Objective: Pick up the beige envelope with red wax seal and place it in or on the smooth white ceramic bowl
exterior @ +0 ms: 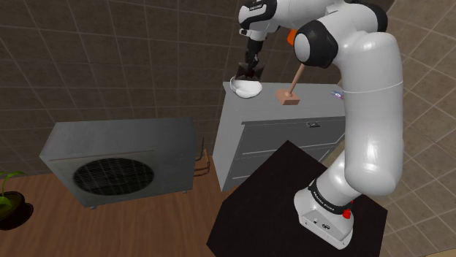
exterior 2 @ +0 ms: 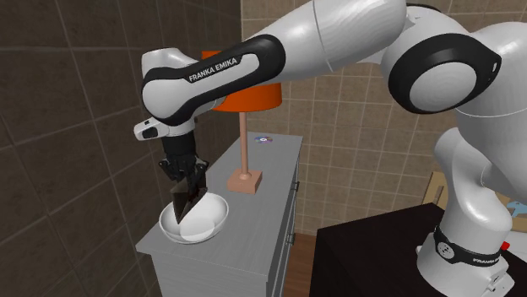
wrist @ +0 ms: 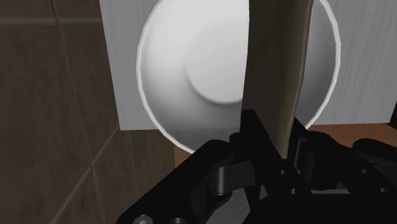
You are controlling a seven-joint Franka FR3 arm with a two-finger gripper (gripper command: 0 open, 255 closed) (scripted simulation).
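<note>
A beige envelope (wrist: 277, 70) hangs upright and edge-on between my fingers, directly over the smooth white bowl (wrist: 191, 70). My gripper (wrist: 277, 143) is shut on the envelope's upper part. In the second exterior view the gripper (exterior 2: 187, 179) points straight down, and the envelope (exterior 2: 187, 207), dark in shadow, reaches with its lower tip into the bowl (exterior 2: 207, 224). Whether it touches the bowl's inside I cannot tell. The bowl (exterior: 247, 88) stands near the corner of a grey dresser top (exterior: 314, 102), below the gripper (exterior: 251, 71).
A lamp with an orange shade (exterior 2: 250, 97) and a wooden base (exterior 2: 243, 181) stands on the dresser just behind the bowl. A small disc (exterior 2: 263, 140) lies farther back. A dark fan unit (exterior: 120, 164) and a potted plant (exterior: 9, 197) stand on the wooden floor.
</note>
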